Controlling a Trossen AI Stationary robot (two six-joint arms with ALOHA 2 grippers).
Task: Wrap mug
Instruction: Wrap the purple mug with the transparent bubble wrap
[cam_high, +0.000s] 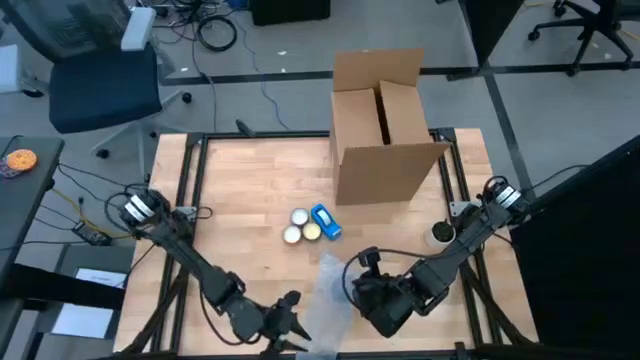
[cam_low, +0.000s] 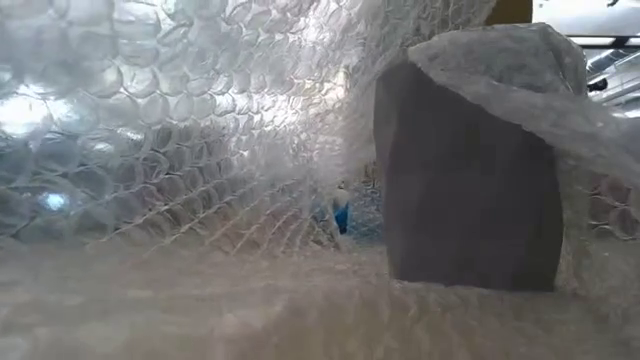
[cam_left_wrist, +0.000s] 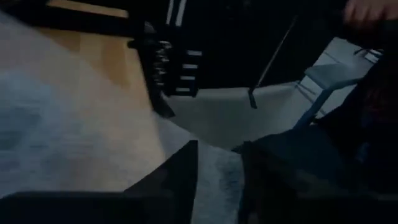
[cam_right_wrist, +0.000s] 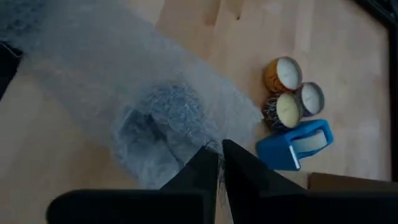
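Mug (cam_right_wrist: 158, 134), already under bubble wrap (cam_right_wrist: 93, 62), stands near the table's (cam_high: 250, 180) front edge, just below the right claw (cam_right_wrist: 219, 163). That claw's fingers are nearly together, apparently pinching a wrap edge, probably to draw the sheet taut around the mug. Left claw (cam_left_wrist: 217, 180), parted, hovers over the sheet's other end. Three candles (cam_right_wrist: 287, 93), a blue tape dispenser (cam_right_wrist: 292, 144) and an open cardboard box (cam_high: 385, 130) wait beyond, presumably for sealing and packing.

Mug (cam_right_wrist: 155, 134): grey, under my clear bubble wrap (cam_right_wrist: 93, 56), on the wooden table near its front edge.
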